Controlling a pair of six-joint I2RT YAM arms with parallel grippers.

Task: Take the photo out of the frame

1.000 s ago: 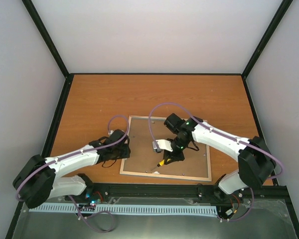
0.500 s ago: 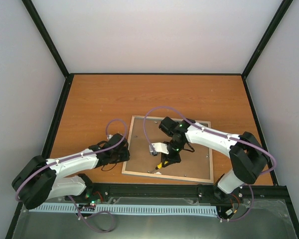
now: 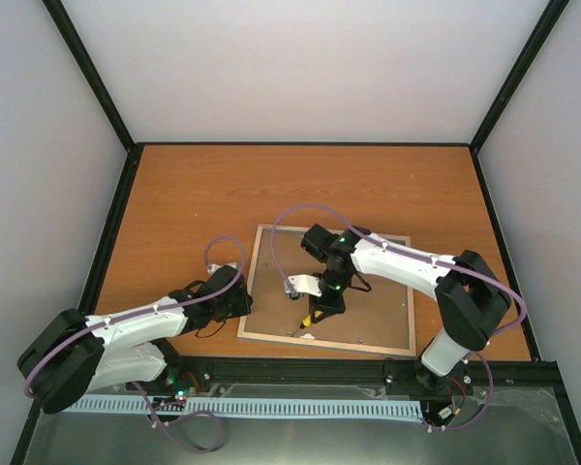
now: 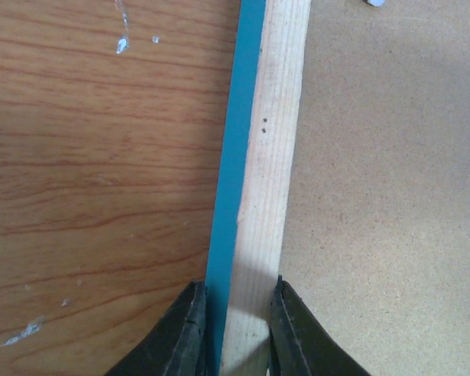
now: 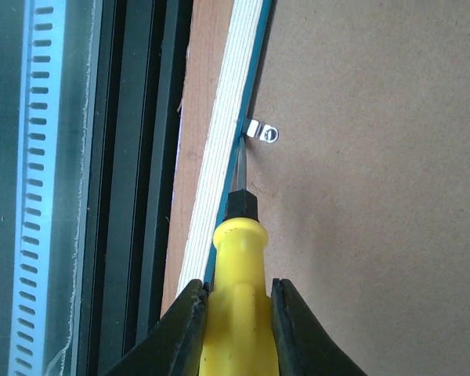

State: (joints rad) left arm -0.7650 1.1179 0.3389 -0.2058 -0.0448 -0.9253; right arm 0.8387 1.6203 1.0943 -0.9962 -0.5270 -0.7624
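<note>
The frame [image 3: 329, 231] lies face down on the wooden table, its brown backing board [image 3: 368, 310] facing up. The photo is hidden beneath the board. My left gripper [image 3: 242, 302] is shut on the frame's left rail; in the left wrist view its jaws [image 4: 236, 313] pinch the pale wood and blue edge [image 4: 274, 117]. My right gripper [image 3: 321, 308] is shut on a yellow-handled screwdriver [image 5: 239, 258]. The screwdriver's tip sits against a small metal clip [image 5: 262, 131] on the frame's near rail [image 5: 219, 157].
A black rail [image 5: 133, 157] and a white slotted strip [image 5: 35, 196] run just beyond the frame's near edge. Bare table [image 3: 223, 184] surrounds the frame, bounded by black posts and pale walls. A lilac cable [image 3: 290, 228] loops above the right arm.
My left gripper has closed onto the frame's left rail. The right arm has slid a little left with the screwdriver, and the frame has shifted slightly.
</note>
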